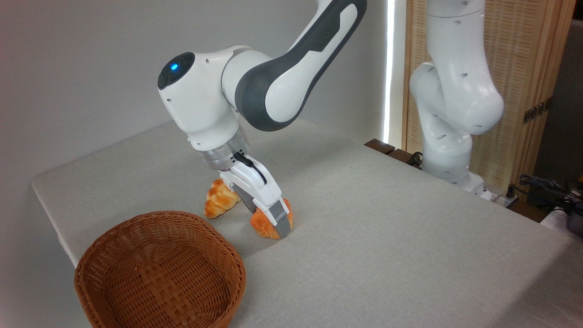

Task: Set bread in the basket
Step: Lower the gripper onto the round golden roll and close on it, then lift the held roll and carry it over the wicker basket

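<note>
Gripper (269, 224) is down at the table (387, 218), centre of frame, its jaws standing either side of the bun (262, 226); whether they actually pinch it cannot be told. Bun sits on the cloth. Basket (159, 273) lies lower left, empty, near.

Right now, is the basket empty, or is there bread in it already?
Empty. The basket shows only bare woven floor; the bread sits on the table between the gripper fingers.
</note>
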Controlling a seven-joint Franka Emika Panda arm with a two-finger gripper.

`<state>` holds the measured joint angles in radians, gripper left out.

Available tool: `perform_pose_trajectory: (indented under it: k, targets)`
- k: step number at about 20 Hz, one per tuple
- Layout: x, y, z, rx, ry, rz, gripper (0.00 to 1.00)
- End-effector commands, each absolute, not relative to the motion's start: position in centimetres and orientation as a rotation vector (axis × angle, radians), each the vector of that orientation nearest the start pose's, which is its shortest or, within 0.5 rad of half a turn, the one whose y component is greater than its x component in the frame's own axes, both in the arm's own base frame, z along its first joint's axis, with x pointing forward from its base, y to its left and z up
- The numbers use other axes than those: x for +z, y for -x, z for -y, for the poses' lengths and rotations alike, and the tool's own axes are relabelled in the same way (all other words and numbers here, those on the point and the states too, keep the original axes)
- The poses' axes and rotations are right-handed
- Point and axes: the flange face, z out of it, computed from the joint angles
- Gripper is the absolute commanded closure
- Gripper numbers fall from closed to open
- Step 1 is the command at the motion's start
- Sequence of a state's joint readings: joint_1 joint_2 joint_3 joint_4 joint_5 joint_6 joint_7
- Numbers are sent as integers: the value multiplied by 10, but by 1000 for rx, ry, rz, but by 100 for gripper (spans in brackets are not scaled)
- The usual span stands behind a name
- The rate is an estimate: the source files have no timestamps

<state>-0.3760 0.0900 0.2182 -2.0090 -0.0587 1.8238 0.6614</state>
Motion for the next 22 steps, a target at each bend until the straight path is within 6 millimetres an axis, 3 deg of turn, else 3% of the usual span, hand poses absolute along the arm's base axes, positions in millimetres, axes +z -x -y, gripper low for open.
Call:
perform_pose_trajectory:
  k: [1,14,20,22]
  targets:
    - [398,-534,87,382,2949,-1269,50]
    - [414,-537,84,368,2947,-1287,47]
    - [456,-545,78,314,2951,-1290,47]
    - [481,-554,75,224,2966,-1272,45]
